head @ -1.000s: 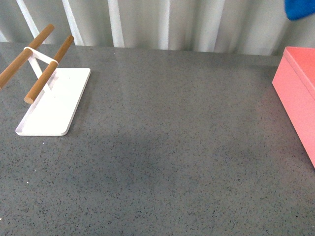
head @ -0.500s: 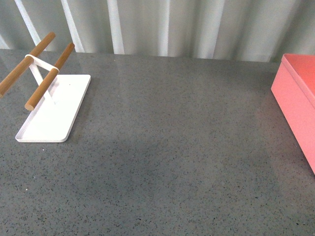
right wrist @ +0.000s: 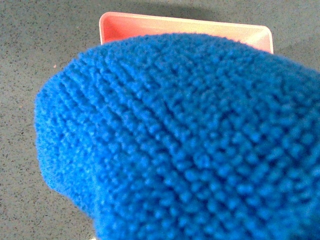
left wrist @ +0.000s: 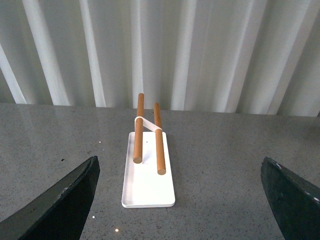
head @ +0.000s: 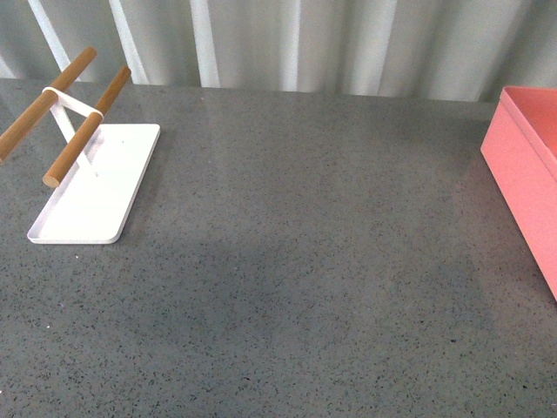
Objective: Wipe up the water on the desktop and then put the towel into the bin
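The towel [right wrist: 190,140] bulges close in front of the right end effector and hides its fingers, so I cannot tell whether it is gripped. Beyond the towel lies the bin [right wrist: 150,24], with only its far rim and corners showing, on the counter [head: 305,261]. The left end effector [left wrist: 179,159] hangs spread wide and empty. Ahead of it, between its fingers [left wrist: 60,200], stands a white tray [left wrist: 148,192] carrying two wooden rods [left wrist: 159,145].

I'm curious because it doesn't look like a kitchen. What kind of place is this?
Probably a robot practice bench: a speckled grey desktop before a ribbed white backdrop, holding a white tray with wooden rods and a salmon-pink bin.
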Robot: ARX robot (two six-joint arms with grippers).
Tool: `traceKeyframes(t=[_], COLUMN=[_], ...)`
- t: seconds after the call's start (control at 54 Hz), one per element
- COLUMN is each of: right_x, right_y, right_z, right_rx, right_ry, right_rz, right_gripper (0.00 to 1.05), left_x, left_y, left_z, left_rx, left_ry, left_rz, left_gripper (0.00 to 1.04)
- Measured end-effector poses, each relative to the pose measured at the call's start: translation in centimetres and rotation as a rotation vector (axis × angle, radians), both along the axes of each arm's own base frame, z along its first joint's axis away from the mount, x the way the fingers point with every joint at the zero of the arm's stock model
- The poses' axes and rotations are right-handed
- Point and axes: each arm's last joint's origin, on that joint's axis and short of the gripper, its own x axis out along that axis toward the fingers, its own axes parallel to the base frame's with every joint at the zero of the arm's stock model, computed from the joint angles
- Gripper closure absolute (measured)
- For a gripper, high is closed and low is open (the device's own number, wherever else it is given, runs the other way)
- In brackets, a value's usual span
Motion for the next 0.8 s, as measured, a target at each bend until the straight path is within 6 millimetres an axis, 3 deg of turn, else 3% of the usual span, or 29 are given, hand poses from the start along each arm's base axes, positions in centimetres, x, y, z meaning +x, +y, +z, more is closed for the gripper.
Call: traceKeyframes(t=[0.241,0.481,0.685,0.796], right_x=[0.2,0.1,0.1,0.1], right_y=[-2.7,-3.3,-3.4,-3.5], right_z=[0.2,-0.1,-0.2,-0.2], right_rx=[-0.020,-0.016,-0.013,-0.013], right_ry=[-0.024,-0.019,-0.012,-0.012], right_rz=[-0.028,-0.003,0.001,0.000], right_gripper=[0.99,0.99,0.56,0.40], left_x=[0.0,0.0,0.0,0.0], left_y=[0.0,0.0,0.0,0.0], left_z=[0.0,0.0,0.0,0.0], left_rx=[0.000,0.000,0.000,0.000], left_ry=[0.000,0.000,0.000,0.000], left_rz=[0.000,0.000,0.000,0.000], left_gripper=[0.07,0.07,0.07,0.07])
